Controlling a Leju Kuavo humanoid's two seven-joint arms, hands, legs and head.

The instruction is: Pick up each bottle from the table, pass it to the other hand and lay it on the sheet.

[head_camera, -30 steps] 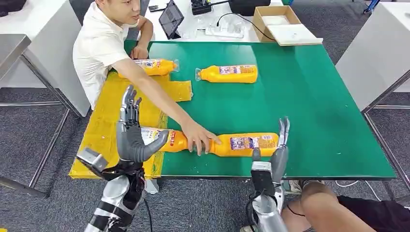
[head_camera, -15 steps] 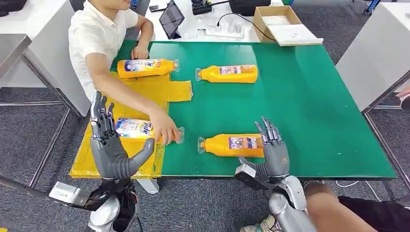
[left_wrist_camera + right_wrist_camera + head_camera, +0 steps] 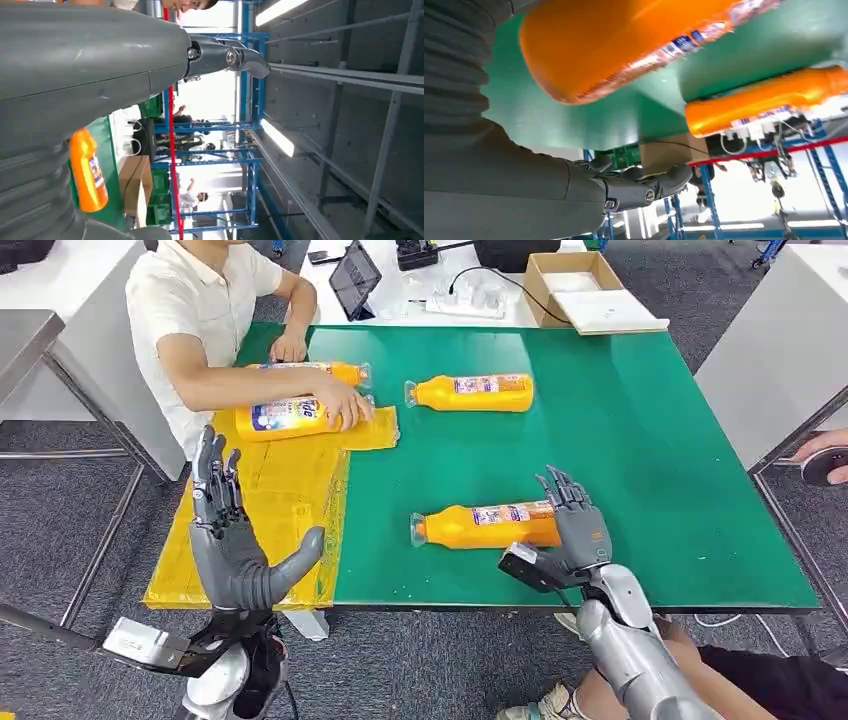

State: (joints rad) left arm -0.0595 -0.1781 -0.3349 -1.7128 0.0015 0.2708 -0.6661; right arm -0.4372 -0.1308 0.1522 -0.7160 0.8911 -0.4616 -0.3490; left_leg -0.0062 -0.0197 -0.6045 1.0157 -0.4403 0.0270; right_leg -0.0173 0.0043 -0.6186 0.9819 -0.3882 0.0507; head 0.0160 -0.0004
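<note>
- Near bottle (image 3: pixel 487 526) lying on the green table (image 3: pixel 650 440), base just at the right hand (image 3: pixel 578 531); fingers spread, nothing gripped yet.
- Far bottle (image 3: pixel 470 392) untouched mid-table.
- Two bottles (image 3: pixel 290 416) at the yellow sheet (image 3: pixel 250 530), under a person's hand (image 3: pixel 345 405).
- Left hand (image 3: pixel 232 540) raised over the sheet, fingers apart, holding nothing.
- Judging by that: roughly half done, with pick-up, handover and laying down left for two.

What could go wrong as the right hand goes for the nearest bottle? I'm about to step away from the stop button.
The right hand sits at the base end of the near bottle, which lies on its side and could roll or slide away. A person's hand rests on a bottle on the yellow sheet, inside the drop zone near the raised left hand.
</note>
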